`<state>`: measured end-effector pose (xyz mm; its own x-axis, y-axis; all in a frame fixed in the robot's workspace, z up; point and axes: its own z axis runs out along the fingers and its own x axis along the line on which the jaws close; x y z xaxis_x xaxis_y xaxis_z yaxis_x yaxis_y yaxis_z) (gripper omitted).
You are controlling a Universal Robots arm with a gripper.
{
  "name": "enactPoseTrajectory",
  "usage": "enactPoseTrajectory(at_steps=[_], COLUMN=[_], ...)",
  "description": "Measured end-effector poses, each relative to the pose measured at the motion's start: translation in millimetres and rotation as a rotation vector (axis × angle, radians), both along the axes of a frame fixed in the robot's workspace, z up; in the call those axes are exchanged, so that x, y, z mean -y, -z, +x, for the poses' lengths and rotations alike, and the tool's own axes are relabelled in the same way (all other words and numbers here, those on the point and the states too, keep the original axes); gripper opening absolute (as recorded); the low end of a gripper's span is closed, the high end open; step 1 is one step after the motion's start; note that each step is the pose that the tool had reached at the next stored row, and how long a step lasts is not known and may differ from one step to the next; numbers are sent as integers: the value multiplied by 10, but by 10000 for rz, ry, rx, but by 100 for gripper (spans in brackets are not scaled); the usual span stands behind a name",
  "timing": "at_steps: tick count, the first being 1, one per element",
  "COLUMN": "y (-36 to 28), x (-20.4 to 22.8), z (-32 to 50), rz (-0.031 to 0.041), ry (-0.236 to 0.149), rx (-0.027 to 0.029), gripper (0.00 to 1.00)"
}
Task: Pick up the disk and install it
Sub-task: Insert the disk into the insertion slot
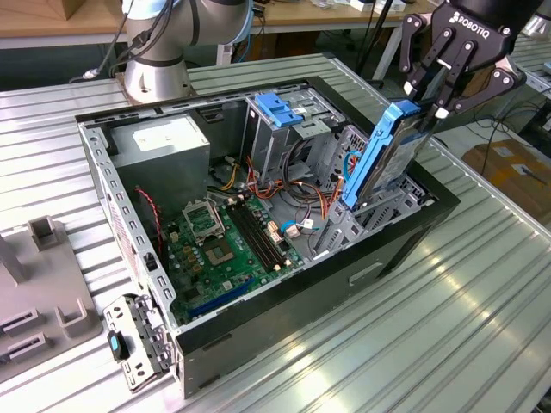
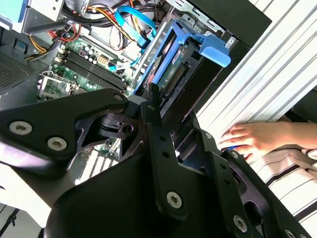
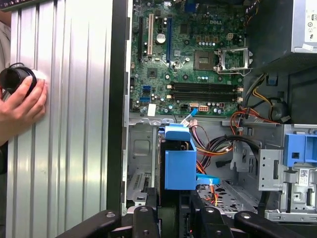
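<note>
- Far over on the exterior view's left: grey stand on the table, not in use.
- Next along: open case, lying on its side, lid off.
- Inside, at the case's left end: grey power box, then green board down on the floor of the case.
- Near the middle: grey cage with a blue latch on top. Not the task's thing.
- Toward the right end: disk, blue frame round it, up on its edge and leaning. Low end down in the bay at that end of the case, top end poking out above the case.
- Same disk in the first wrist view: blue end close to the camera, set among the grey metal of the bay.
- Up at the right: gripper, jaws pinching the top end of the disk.
- Pick-up: done, by the look of it. Disk off the table and in the grip.
- Install: begun but not done, as far as can be told. Only partway in, tilted, not pushed home.
- Beside the case, in the first wrist view: a person's hand on the table, wrapped round a black thing, well apart from the disk.
</note>
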<state>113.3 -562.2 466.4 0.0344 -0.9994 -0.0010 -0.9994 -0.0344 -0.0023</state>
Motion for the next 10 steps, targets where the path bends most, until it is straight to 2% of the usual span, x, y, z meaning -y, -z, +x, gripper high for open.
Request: enactPoseTrajectory(at_steps=[2, 10], y=[2, 11], x=[0, 0], z=[0, 0], rz=[-20, -24], ry=[62, 75], rx=[0, 0], gripper=[35, 35])
